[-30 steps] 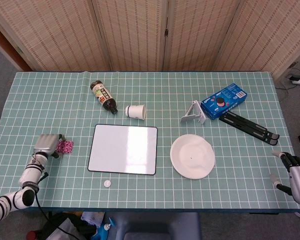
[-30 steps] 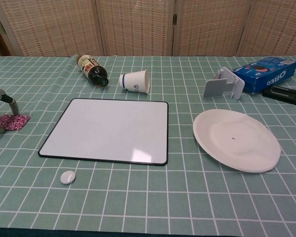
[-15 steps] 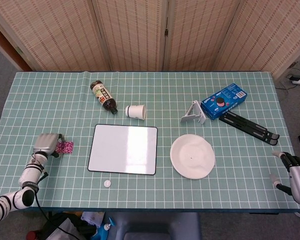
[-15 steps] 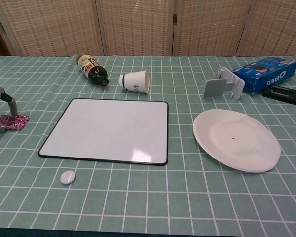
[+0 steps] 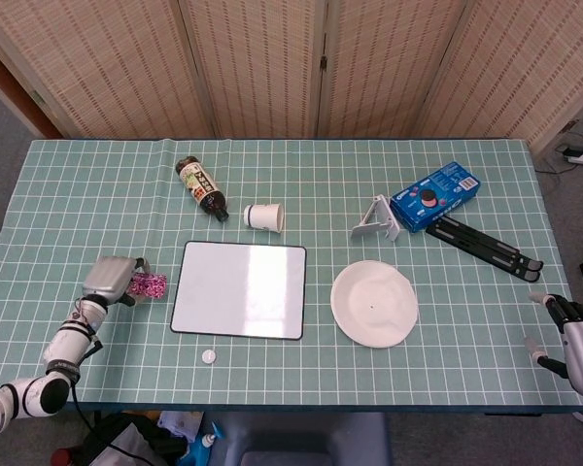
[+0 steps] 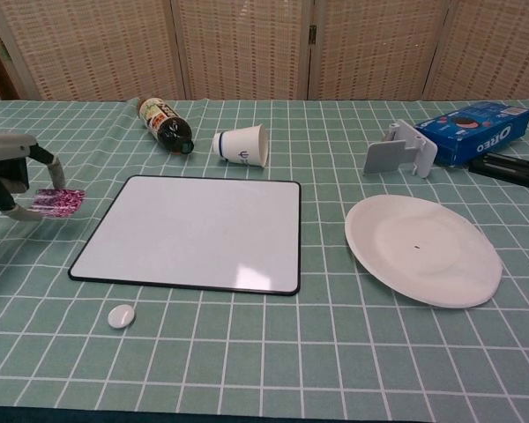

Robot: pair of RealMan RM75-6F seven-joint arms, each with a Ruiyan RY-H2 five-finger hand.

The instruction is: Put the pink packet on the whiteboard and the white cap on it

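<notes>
Chest view: the left hand pinches the pink packet across its width, clear of the table, just left of the whiteboard. The packet appears light and holds its shape; a grip across its width suits it. The white cap lies near the whiteboard's front edge. The right hand is spread, holding nothing.

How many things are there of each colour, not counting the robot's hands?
White: 4: whiteboard, paper cup, plate, cap
Pink: 1: packet
Blue: 1: cookie box
Brown: 1: bottle
Grey: 1: small stand
Black: 1: folding stand
Total: 9
</notes>
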